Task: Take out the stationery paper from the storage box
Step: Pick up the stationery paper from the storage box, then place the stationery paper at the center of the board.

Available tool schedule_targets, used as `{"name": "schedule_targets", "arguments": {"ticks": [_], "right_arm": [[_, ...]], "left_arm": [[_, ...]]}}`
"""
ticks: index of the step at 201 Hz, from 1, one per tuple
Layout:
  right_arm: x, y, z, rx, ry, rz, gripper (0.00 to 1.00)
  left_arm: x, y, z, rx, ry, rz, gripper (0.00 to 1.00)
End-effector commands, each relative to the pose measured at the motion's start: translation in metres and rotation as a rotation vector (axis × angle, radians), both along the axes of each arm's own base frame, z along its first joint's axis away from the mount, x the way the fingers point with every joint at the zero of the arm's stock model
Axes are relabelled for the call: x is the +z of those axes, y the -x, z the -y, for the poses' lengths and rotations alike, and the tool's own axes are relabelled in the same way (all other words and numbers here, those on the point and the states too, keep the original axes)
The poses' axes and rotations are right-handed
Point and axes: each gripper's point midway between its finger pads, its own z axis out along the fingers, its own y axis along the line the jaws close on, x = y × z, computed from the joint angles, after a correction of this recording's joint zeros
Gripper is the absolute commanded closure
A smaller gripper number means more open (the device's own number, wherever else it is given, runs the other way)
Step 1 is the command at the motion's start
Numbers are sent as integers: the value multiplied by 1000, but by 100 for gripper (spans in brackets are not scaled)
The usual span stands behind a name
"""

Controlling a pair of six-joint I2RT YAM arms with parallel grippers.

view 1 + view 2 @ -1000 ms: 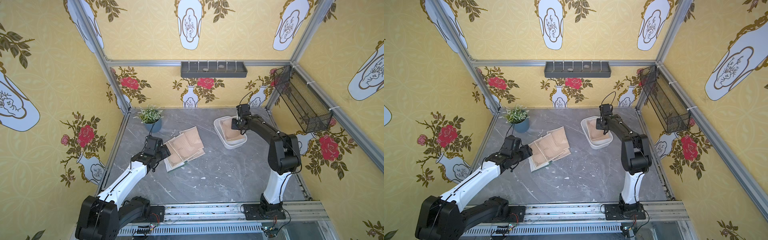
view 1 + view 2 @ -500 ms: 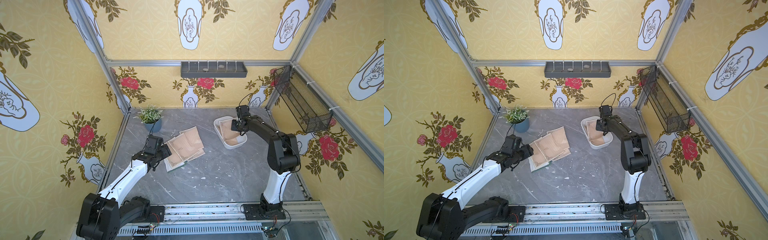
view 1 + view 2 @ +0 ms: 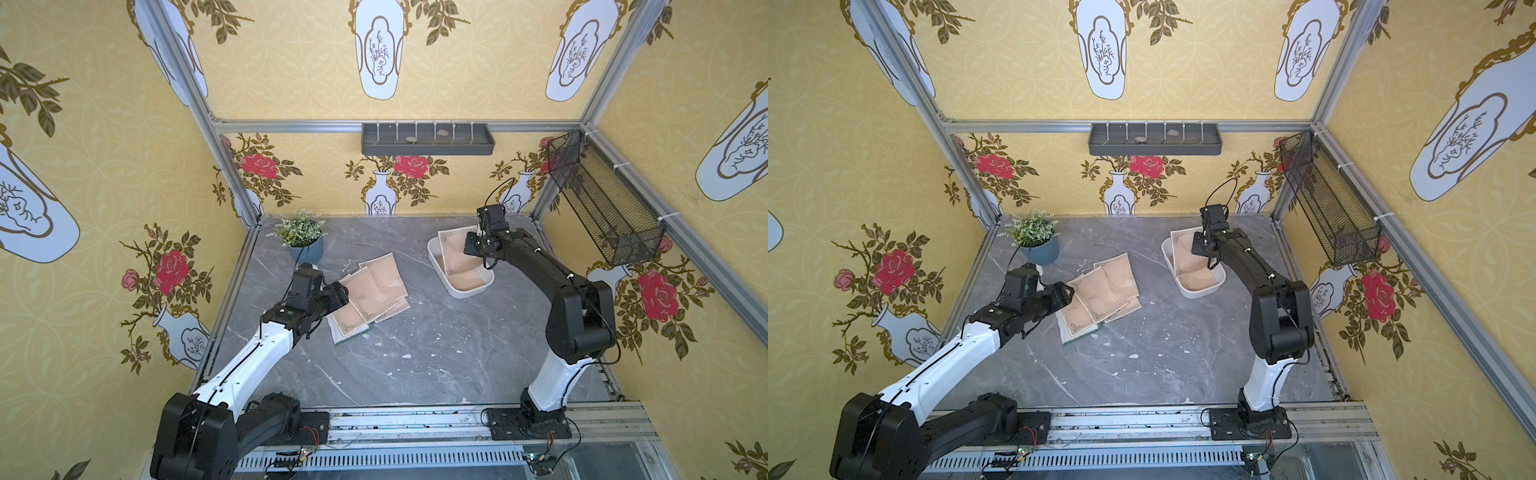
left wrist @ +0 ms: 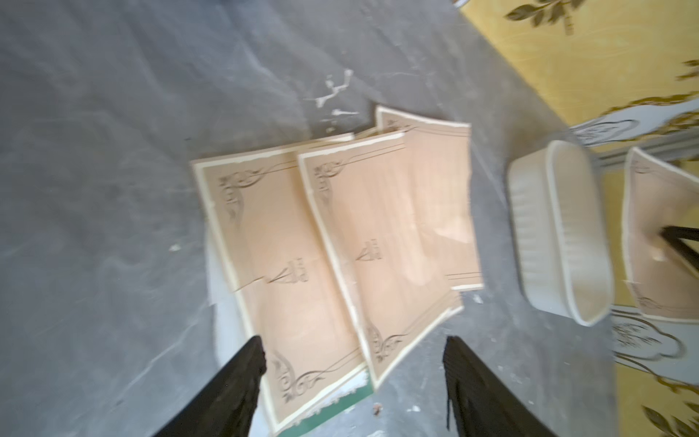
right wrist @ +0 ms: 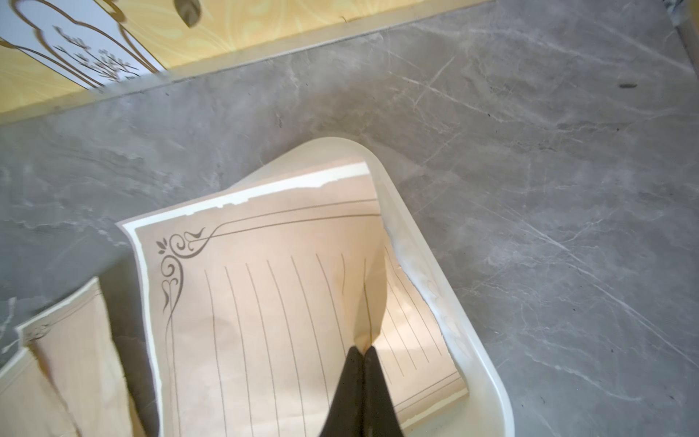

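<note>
Only print I can make out is on the stationery paper (image 5: 264,302) itself: ruled lines, dark curly corner flourishes, and on the loose sheets a little emblem mid-page that's too blurry to read.

The right claw (image 5: 364,350) is pinched fully together on one tan sheet of it. It grips at a crease, so the paper bulges up and curls away from the tips. The storage box (image 5: 329,151) sits directly below that claw. The held sheet sticks out past the rim on one side, and another lined sheet lies flat in the box underneath. The right arm is stretched a long way out from its base on the front rail, elbow humped up and wrist tipped down over the box.

The left claw (image 4: 353,342) is spread wide with nothing in it. Just past its tips is a fanned pile (image 4: 378,227) of tan sheets lying on the counter (image 3: 415,365). A white sheet (image 4: 219,302) and a green-edged sheet (image 4: 340,405) poke out from under the pile, right by the tips. Can't tell if the fingers actually touch the paper. From this claw the storage box is farther out beyond the pile, a gap between the two. The left arm lies low and long, white forearm slanting up from the base, wrist tipped down and aimed at the pile. A potted plant (image 3: 301,232) stands off to one side of the left claw, near the back corner.
</note>
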Motion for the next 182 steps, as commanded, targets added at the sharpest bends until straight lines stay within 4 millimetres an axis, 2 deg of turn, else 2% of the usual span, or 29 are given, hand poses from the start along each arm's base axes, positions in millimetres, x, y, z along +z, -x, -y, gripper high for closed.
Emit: {"name": "schedule_targets", "arguments": {"ticks": [1,27,43,68,71,76,89,128,182], "right_arm": [[25,11,-10,5,-23,47,100],[55,29,-37,55,-60,110,100],[67,39,-55,90,-89,128,100],[74,55,-81,140,-127,133,100],[74,56,-83,145,-129,135,100],[75,59,-89,155,-132,138,100],[76,64,-101,181,-137,139,99],[79,75,-126,229,-142,143,100],[97,86,-143,281,-181,167,99]], "left_arm": [[49,-15,47,-170,247,175,22],[73,-24,76,-287,358,229,19],[84,-26,94,-367,373,252,19],[103,-22,125,-501,374,309,19],[105,-15,137,-541,378,310,19],[107,-13,145,-569,378,314,19],[110,-12,157,-602,380,321,19],[105,-18,173,-623,379,304,18],[95,-21,189,-651,381,269,19]]}}
